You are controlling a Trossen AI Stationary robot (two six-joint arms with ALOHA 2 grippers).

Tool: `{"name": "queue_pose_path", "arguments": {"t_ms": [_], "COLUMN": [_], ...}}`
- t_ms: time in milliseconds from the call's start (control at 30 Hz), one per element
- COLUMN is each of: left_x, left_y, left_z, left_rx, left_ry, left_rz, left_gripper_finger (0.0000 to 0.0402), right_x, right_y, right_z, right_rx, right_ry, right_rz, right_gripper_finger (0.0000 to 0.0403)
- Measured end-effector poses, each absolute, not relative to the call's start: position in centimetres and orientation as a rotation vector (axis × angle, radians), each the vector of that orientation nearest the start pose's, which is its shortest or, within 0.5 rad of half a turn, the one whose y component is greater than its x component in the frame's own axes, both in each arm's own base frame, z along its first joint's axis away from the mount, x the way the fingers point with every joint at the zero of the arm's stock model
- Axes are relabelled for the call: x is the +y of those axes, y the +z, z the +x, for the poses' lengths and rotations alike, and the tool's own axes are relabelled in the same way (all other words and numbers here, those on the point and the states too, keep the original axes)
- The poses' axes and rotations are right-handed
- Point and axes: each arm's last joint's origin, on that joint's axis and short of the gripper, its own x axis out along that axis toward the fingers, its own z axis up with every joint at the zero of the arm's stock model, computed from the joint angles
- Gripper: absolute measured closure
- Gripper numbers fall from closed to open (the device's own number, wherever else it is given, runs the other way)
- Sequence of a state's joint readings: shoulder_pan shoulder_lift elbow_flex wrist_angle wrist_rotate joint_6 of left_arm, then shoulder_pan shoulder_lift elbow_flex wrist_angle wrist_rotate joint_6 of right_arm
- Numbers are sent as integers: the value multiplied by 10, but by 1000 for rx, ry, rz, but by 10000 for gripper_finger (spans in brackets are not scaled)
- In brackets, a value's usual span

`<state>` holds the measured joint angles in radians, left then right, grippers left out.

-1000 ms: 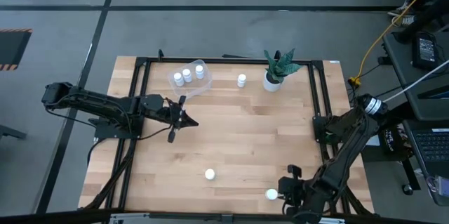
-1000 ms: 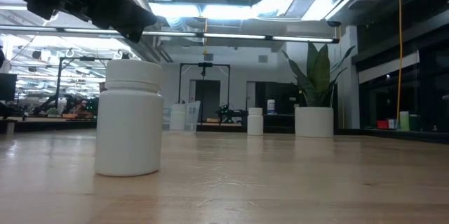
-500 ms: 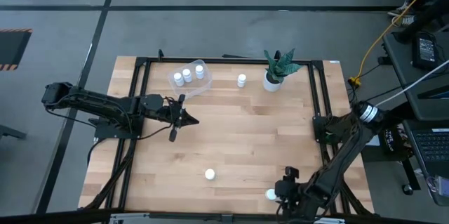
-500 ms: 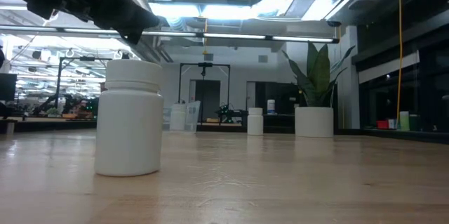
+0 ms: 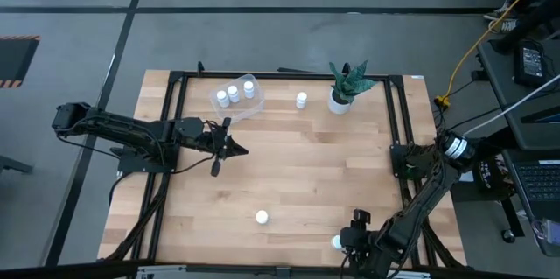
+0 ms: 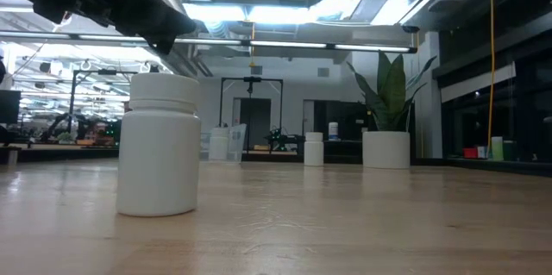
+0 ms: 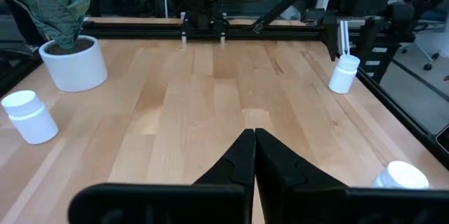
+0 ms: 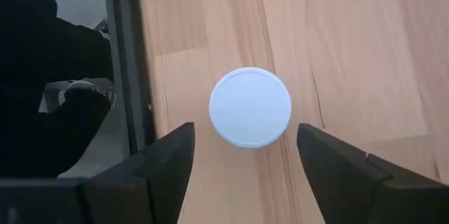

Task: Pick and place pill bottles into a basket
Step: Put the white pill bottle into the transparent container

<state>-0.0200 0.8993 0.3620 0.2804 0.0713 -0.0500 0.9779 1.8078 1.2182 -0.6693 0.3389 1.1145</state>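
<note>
right gripper (image 8: 242,155) fingers spread above pill bottle (image 8: 250,107), 3 bottles (image 5: 235,94) in basket (image 5: 252,107)

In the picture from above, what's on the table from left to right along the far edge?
Clear basket with three pill bottles inside → lone pill bottle → white pot with a green plant.

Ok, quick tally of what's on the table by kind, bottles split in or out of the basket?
Bottles in basket: 3
Bottles out on table: 3
Basket: 1
Plant pot: 1
Total: 8
</note>
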Motion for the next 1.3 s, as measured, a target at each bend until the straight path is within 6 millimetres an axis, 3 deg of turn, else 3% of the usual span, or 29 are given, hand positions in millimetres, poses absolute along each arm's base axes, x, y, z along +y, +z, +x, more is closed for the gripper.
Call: {"name": "queue_pose_path", "arguments": {"t_ms": [533,1100,1300], "left_x": [-6,-6,-6], "left_y": [212,212,212], "left_z": [190,190,190], "left_rx": [260,259,260], "left_ry": [-84,-84,-84], "left_rz": [-64,-64,-64], "left_gripper_finger": [396,396,396], "right_x": [277,277,277], "right_y": [181,182,182], "right_z": [215,215,216], "right_rx": [1101,1106,1102], "right_ry": [-97,-92,-91], "right_rz": [239,243,253], "right_gripper_finger": [150,150,172]}}
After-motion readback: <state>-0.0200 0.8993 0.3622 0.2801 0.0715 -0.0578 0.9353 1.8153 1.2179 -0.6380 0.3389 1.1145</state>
